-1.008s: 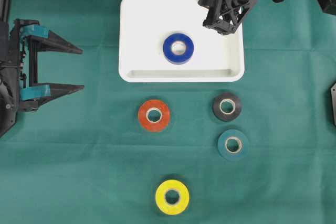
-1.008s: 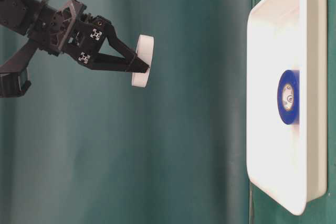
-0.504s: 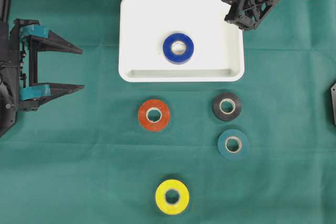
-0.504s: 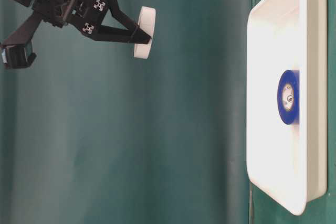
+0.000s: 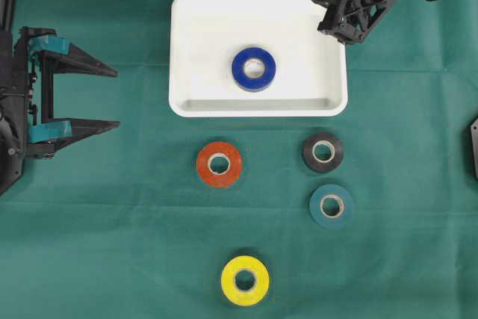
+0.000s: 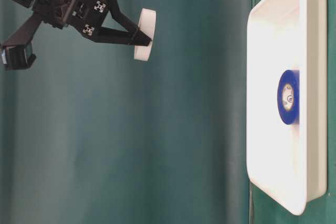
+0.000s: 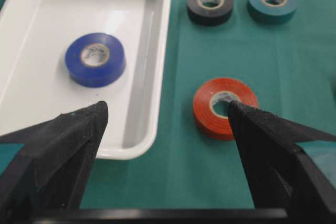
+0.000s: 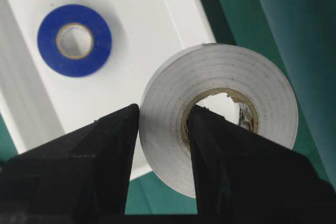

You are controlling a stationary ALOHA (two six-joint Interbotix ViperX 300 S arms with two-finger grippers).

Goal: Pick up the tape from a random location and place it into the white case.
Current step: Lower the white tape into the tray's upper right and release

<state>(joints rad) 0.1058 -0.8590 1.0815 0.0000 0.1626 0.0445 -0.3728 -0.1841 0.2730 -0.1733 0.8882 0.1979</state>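
On your left, the left gripper (image 5: 112,97) is held up high at the edge of the table (image 5: 112,244), its jaws spread wide with nothing between them; through its own camera you look between the two fingers (image 7: 58,145) toward the white case and the rolls beyond. Moving right, the white case (image 5: 194,35) lies flat on the green cloth with a blue tape roll (image 5: 254,69) resting near its middle. Below the case, on the cloth, you have an orange roll (image 5: 219,163), and further down a yellow roll (image 5: 245,281) near the bottom edge. Right of those sit a black roll (image 5: 323,152) and, just below it and nearly touching, a teal roll (image 5: 331,206). At the upper right, the right gripper (image 5: 345,33) hangs above the case's far right corner. Its jaws are clamped on a white tape roll (image 8: 220,114), one finger outside the roll's wall and one inside the core. In the table-level view the white roll is held well clear of the case, tilted a little off level, with only air between them
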